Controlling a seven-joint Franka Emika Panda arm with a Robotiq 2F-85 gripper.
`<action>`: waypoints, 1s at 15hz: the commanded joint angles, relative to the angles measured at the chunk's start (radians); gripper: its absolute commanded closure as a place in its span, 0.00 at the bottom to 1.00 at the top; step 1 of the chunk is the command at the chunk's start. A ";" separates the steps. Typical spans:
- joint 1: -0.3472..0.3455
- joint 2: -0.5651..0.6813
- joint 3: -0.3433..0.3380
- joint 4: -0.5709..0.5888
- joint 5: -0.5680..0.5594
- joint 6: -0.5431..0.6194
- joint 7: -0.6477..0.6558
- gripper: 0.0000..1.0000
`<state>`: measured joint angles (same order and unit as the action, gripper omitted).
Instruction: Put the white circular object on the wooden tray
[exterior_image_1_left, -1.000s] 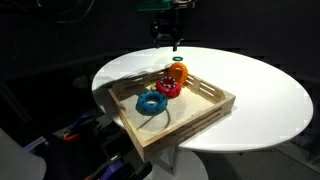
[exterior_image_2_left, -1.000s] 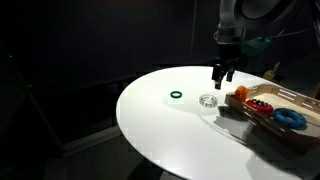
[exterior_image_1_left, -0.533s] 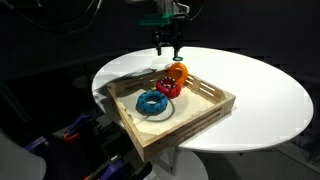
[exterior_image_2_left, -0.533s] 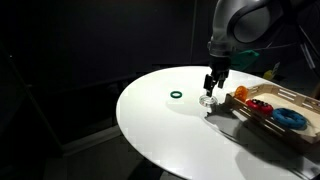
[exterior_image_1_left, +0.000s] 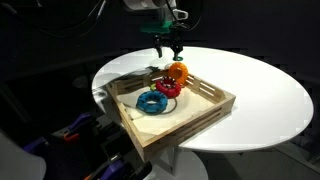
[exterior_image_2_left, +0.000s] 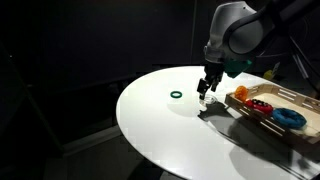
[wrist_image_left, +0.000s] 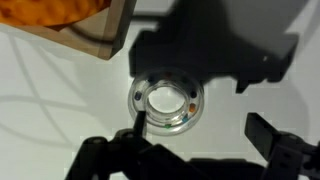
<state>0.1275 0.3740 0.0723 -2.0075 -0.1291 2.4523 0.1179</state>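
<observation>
On the white counter (wrist_image_left: 250, 25), just outside a corner of the wooden tray (wrist_image_left: 100, 38), the white circular object (wrist_image_left: 166, 105) lies flat; in the wrist view it appears as a pale ring with a glossy rim and lies at the edge of the dark shadow cast from above. It is not on the tray. The jaws stand wide open around it and hold nothing. One jaw tip shows at the ring's lower rim and the opposite tip stands well apart from it, so the ring sits off-centre in the gap. Whether the nearer tip touches the ring cannot be told.

In an exterior view the Franka arm (exterior_image_2_left: 235, 28) reaches down, with the jaws low over the counter (exterior_image_2_left: 160, 135) beside the tray's near end (exterior_image_2_left: 240, 104); the ring itself can just be made out there. Inside the tray (exterior_image_1_left: 195, 118) lie a blue ring (exterior_image_1_left: 153, 102), a red ring (exterior_image_1_left: 168, 88) and an orange object (exterior_image_1_left: 177, 72), the last two touching near the far corner. These also show in an exterior view as blue (exterior_image_2_left: 290, 117), red (exterior_image_2_left: 262, 104) and orange (exterior_image_2_left: 243, 92). A small green ring (exterior_image_2_left: 176, 96) lies alone on the counter, well apart from the tray.
</observation>
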 joint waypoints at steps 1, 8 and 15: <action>0.001 0.025 0.002 0.016 0.039 0.035 0.001 0.00; -0.002 0.058 0.006 0.017 0.087 0.068 -0.007 0.00; 0.000 0.077 0.001 0.019 0.089 0.065 -0.007 0.28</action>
<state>0.1276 0.4394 0.0753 -2.0072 -0.0567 2.5148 0.1176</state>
